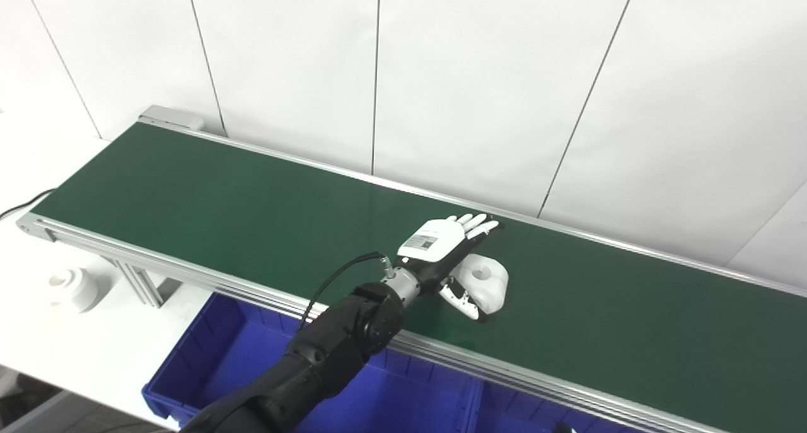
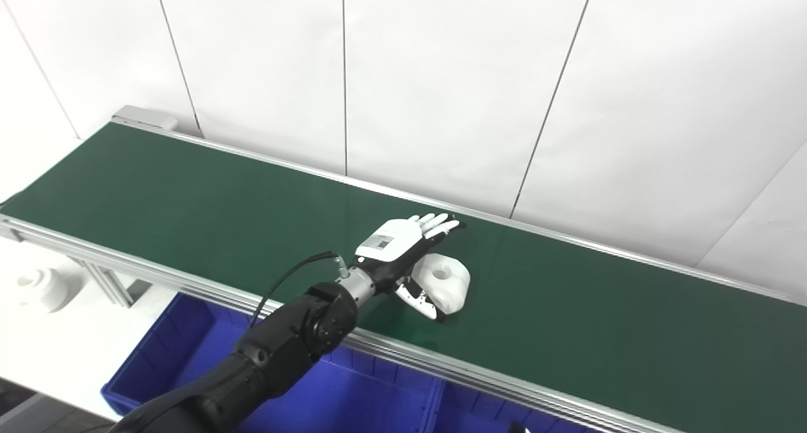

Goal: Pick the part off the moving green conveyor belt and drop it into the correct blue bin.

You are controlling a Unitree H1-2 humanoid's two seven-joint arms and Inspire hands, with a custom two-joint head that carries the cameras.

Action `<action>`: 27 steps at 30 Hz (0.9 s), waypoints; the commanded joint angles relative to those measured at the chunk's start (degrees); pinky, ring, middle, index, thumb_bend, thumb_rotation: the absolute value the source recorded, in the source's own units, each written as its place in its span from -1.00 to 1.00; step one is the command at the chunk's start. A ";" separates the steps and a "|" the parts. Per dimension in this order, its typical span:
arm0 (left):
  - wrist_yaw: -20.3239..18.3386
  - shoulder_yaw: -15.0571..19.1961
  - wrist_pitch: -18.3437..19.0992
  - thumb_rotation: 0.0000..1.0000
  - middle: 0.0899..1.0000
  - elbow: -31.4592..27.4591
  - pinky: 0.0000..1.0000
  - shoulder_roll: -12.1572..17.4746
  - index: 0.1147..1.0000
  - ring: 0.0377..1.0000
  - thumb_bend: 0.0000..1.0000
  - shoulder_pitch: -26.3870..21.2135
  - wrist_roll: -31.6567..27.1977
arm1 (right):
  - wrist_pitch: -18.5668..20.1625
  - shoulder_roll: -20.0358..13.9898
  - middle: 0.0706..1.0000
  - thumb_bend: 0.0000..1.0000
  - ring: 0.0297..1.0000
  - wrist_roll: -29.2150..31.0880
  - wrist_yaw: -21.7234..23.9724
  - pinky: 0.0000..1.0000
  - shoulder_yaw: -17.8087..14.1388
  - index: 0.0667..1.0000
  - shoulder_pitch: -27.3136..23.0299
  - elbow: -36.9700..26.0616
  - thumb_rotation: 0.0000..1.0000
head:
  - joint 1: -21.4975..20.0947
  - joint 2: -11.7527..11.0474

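A white part (image 1: 485, 283) with a round hole on top lies on the green conveyor belt (image 1: 220, 200) about midway between its rails. My left hand (image 1: 441, 244) reaches over the belt and sits against the part's left side. Its fingers (image 1: 474, 221) stretch out flat past the part's far side, and the thumb (image 1: 463, 300) lies along the near side. The hand is open, cupping the part without closing on it. Blue bins (image 1: 220, 351) stand below the belt's front rail. The right hand is out of the picture but for a tip at the bottom edge.
A second white part (image 1: 72, 287) rests on the white table at the far left, off the belt. A wall between two bins (image 1: 476, 398) shows under the rail. White wall panels rise right behind the belt. A black cable (image 1: 334, 278) loops from my left wrist.
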 commanded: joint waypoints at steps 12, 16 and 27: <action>8.83 2.69 -9.54 -1.00 -0.24 13.07 -0.21 -6.04 -0.04 -0.17 0.01 -6.35 -8.40 | -2.76 0.32 0.70 0.98 0.68 -0.38 -1.68 0.55 -0.25 0.76 0.76 -3.10 0.34 | -0.50 0.91; 5.77 2.37 -10.08 -1.00 -0.16 13.41 -0.15 -6.25 -0.01 -0.24 -0.01 -6.30 -10.22 | -2.77 0.37 0.70 1.00 0.67 0.16 -1.49 0.55 -0.41 0.76 0.72 -3.15 0.34 | -0.41 0.95; 0.62 3.14 -9.47 -1.00 -0.15 7.35 -0.13 -3.98 0.00 -0.25 -0.02 -3.83 -12.31 | -2.77 0.59 0.69 0.99 0.66 -0.37 -2.31 0.53 -0.25 0.75 -0.03 -2.33 0.36 | -2.26 1.33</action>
